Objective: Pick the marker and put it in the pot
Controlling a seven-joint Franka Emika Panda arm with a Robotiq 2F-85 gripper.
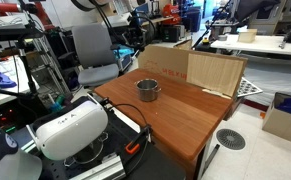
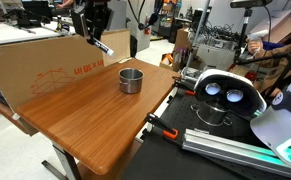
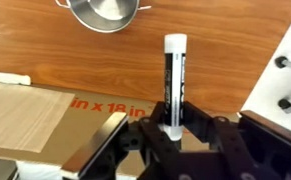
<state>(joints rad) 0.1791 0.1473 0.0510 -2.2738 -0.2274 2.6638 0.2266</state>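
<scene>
The small shiny metal pot (image 1: 148,89) stands upright near the middle of the wooden table (image 1: 185,115), and shows in both exterior views (image 2: 131,80). In the wrist view a large part of it shows at the top edge. My gripper (image 3: 173,128) is shut on the marker (image 3: 174,75), a dark pen with a pale end that points away from the jaws toward the table. In an exterior view the gripper (image 2: 92,27) hangs above the cardboard box, behind and to the left of the pot, with the marker (image 2: 104,46) sticking out below it.
A large flat cardboard box (image 2: 55,65) lies along the table's back edge (image 1: 190,68). A white headset (image 1: 70,128) sits off the table on a side bench (image 2: 230,93). Cables and clamps lie beside it. Bare wood surrounds the pot.
</scene>
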